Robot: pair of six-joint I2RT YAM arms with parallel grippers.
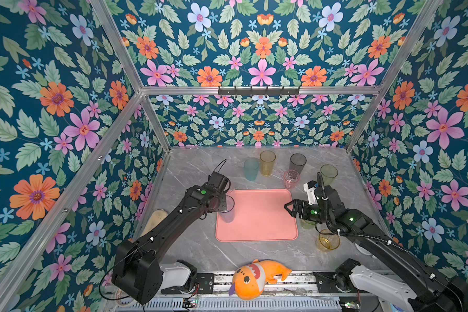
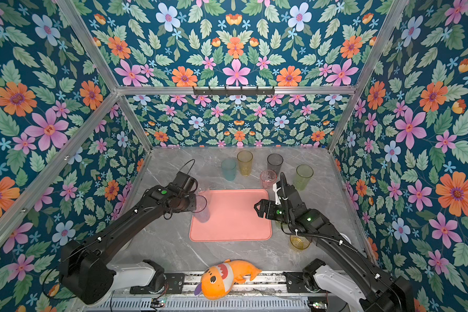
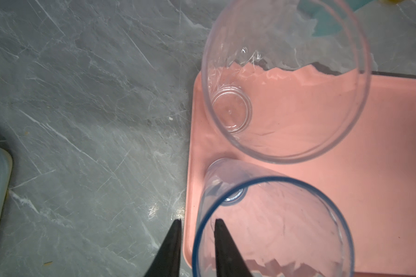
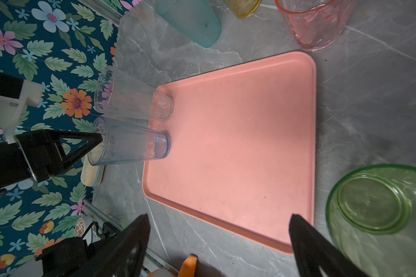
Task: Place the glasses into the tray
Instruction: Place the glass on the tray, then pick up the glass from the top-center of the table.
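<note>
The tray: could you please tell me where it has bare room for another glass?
The tray is bare across its middle, along its edge by the right gripper and toward the plush toy. Crowded: its left edge, where the clear tumbler and blue-rimmed tumbler stand.

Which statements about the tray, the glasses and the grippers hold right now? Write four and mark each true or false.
1. A clear glass and a blue-rimmed glass stand upright side by side on the tray. True.
2. The right gripper holds a glass. False: its jaws are wide open and empty, near the tray's edge.
3. The pink glass stands on the tray. False: it stands on the table, just beyond the tray.
4. The left gripper has one finger inside the blue-rimmed glass and one outside. True.
</note>
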